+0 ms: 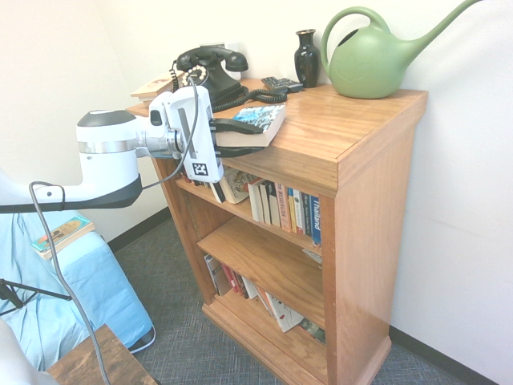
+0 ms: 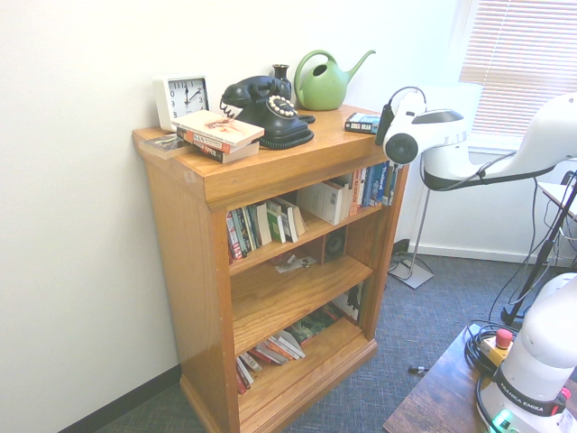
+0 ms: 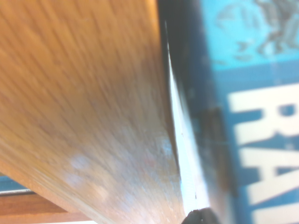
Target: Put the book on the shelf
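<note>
One book (image 1: 255,124) lay flat on the bookcase top at upper centre, long axis toward the gripper (image 1: 240,138) clamped on its near end, the shelf (image 1: 276,226) directly below.

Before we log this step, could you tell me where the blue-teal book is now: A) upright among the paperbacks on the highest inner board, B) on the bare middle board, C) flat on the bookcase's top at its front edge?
C: the book lies flat on the bookcase's top, gripper at it.

Blue spine (image 1: 315,220) on shelf (image 1: 276,227) — "Thailand"; book (image 3: 254,140) cover — "RA".
</note>
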`<state>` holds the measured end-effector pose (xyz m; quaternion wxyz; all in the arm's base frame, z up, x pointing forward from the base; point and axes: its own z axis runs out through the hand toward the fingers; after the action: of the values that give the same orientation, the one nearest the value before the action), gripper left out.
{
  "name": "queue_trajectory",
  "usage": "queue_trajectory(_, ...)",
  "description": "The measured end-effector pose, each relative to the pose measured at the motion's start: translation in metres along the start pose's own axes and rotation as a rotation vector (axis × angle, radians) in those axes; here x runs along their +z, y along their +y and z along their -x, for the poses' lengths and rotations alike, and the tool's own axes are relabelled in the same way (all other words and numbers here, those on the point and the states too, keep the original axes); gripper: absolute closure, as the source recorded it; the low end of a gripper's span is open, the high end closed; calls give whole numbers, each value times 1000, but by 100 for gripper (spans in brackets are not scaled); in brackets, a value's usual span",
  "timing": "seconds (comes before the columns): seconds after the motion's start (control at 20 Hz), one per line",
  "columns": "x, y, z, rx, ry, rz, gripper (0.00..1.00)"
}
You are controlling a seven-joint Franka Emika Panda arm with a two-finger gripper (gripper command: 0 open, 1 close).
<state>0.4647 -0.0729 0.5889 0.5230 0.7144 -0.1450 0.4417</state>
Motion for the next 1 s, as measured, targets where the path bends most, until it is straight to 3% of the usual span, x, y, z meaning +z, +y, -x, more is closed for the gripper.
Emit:
queue_trajectory(0.25, -1, 2, -1, 28, -36, -14, 100)
queue_trajectory(0.5, -48, 52, -23, 200, -203, -128, 100)
queue_trajectory(0.75, -117, 104, 17, 359, -444, -273, 100)
queue_trajectory(1.0, -153, 95, 102, 455, -726, -441, 100)
